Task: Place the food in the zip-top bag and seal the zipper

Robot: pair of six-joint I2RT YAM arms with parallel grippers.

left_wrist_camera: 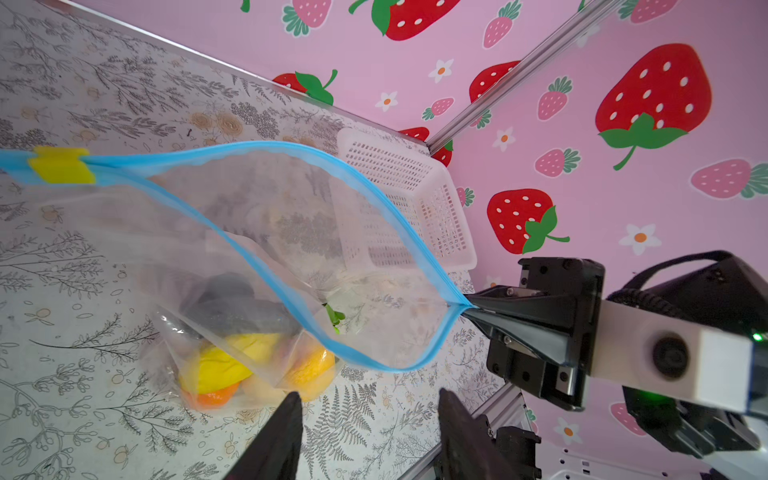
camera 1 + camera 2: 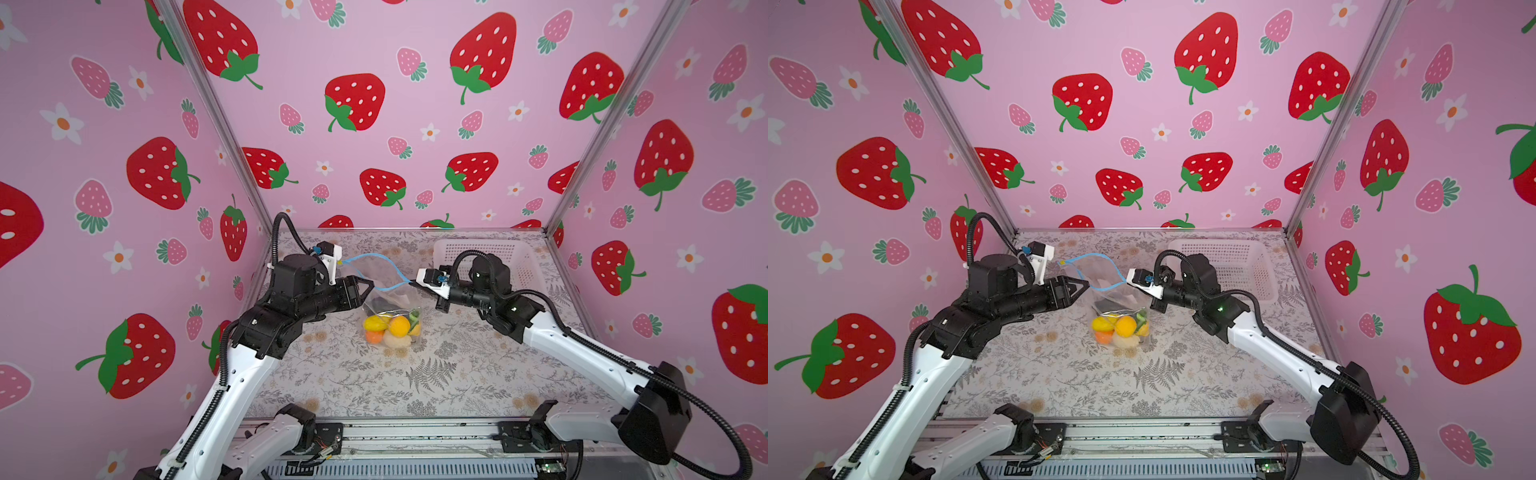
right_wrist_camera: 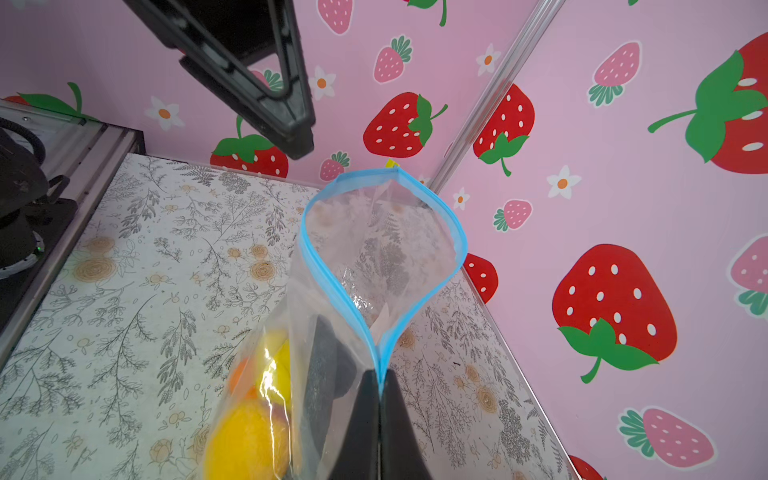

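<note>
The clear zip-top bag hangs with its mouth gaping, and its bottom rests on the table. The food lies inside at the bottom: yellow, orange, beige, green and dark pieces. The light-blue zipper forms an open loop, with the yellow slider at its far-left end. My right gripper is shut on the zipper's other end. My left gripper is open and holds nothing; its fingers stand just left of the bag's near lip.
A white perforated basket stands at the back right, behind the right arm. The floral table surface stretches in front of the bag. Pink strawberry walls close in on three sides.
</note>
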